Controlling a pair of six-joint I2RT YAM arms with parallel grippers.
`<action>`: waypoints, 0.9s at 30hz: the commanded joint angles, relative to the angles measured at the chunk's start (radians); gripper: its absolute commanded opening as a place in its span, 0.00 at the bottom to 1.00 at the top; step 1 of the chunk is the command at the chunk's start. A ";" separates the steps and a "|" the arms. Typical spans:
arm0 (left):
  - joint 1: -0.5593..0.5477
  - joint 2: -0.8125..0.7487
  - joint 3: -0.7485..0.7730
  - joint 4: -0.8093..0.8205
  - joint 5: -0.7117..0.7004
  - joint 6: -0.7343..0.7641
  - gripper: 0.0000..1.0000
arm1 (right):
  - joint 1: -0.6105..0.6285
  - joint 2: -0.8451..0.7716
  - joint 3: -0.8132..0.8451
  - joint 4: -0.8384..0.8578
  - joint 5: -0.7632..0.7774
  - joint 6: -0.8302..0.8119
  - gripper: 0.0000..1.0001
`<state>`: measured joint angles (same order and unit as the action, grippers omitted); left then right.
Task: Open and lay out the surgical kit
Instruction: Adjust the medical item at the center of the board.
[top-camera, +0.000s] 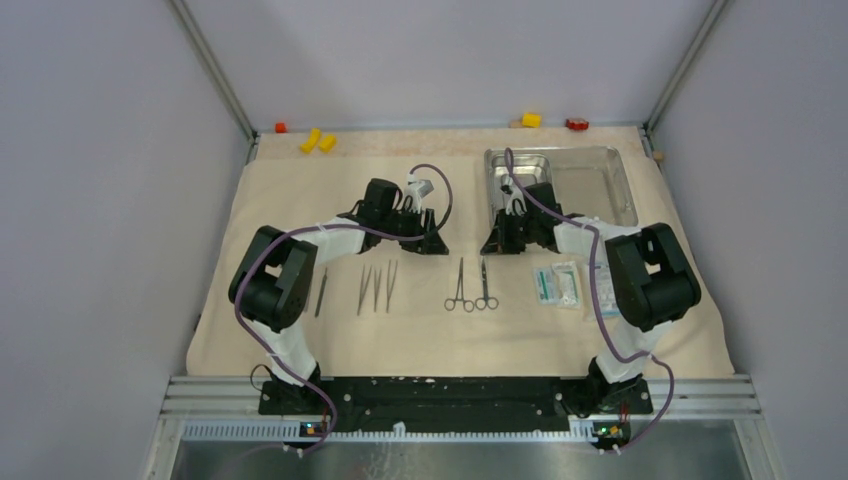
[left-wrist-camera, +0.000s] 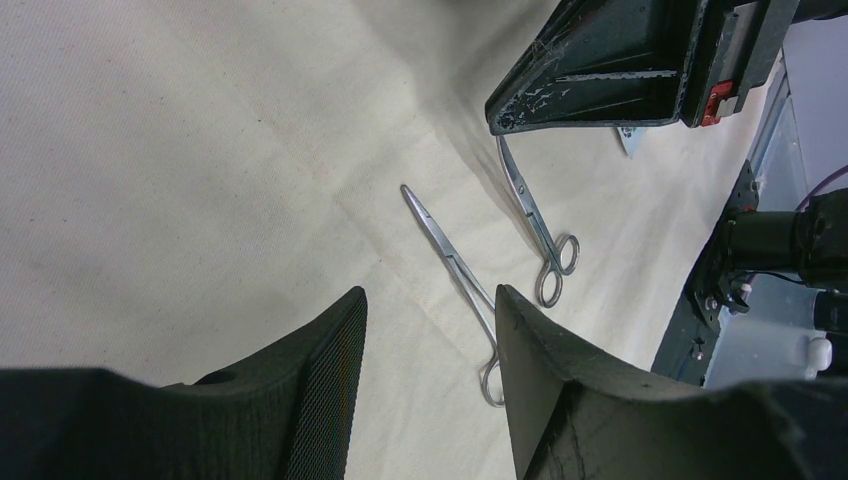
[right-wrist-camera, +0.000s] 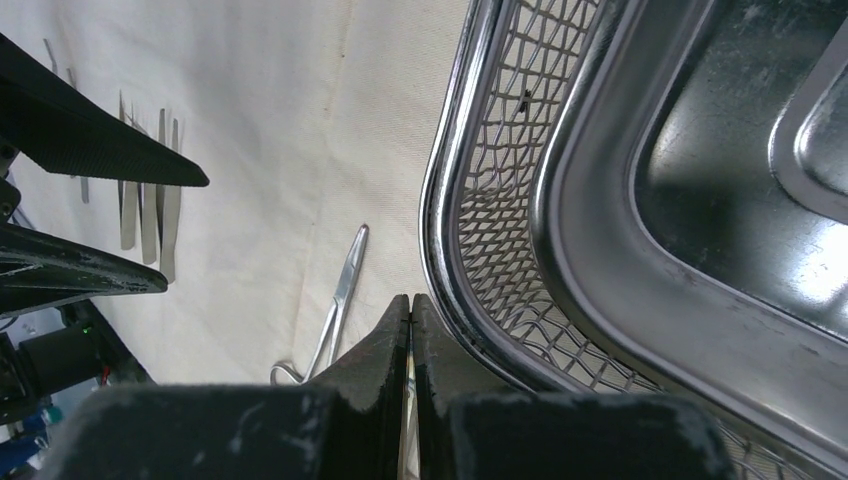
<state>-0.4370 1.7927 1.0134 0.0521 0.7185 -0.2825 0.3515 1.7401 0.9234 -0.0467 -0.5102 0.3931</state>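
The beige cloth wrap (top-camera: 300, 200) lies spread flat over the table. The shiny steel tray (top-camera: 600, 180) stands at the back right; in the right wrist view it sits in a wire mesh basket (right-wrist-camera: 490, 200). Forceps (top-camera: 459, 286) and scissors (top-camera: 485, 285) lie side by side mid-table, and both forceps (left-wrist-camera: 450, 250) and scissors (left-wrist-camera: 540, 228) show in the left wrist view. Tweezers (top-camera: 376, 288) and two thin tools (top-camera: 321, 292) lie to the left. Sealed packets (top-camera: 557, 283) lie on the right. My left gripper (top-camera: 436, 242) (left-wrist-camera: 430, 305) is open and empty above the cloth. My right gripper (top-camera: 491, 242) (right-wrist-camera: 411, 300) is shut beside the tray's near left corner, nothing seen in it.
Yellow blocks (top-camera: 318, 141) and a red block (top-camera: 280, 127) sit at the back left edge; another yellow block (top-camera: 531, 120) and a red block (top-camera: 576, 124) sit behind the tray. Grey walls close in both sides. The two grippers face each other a short gap apart.
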 joint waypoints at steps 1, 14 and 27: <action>0.000 -0.024 0.002 0.035 0.025 0.003 0.56 | 0.006 -0.037 -0.001 0.001 0.029 -0.033 0.00; 0.000 -0.019 0.001 0.037 0.024 0.002 0.56 | 0.007 -0.020 -0.005 -0.004 0.038 -0.052 0.00; 0.000 -0.019 0.004 0.037 0.025 0.003 0.57 | 0.005 -0.008 0.015 -0.029 0.051 -0.079 0.08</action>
<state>-0.4370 1.7927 1.0134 0.0525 0.7216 -0.2855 0.3515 1.7401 0.9234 -0.0738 -0.4961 0.3389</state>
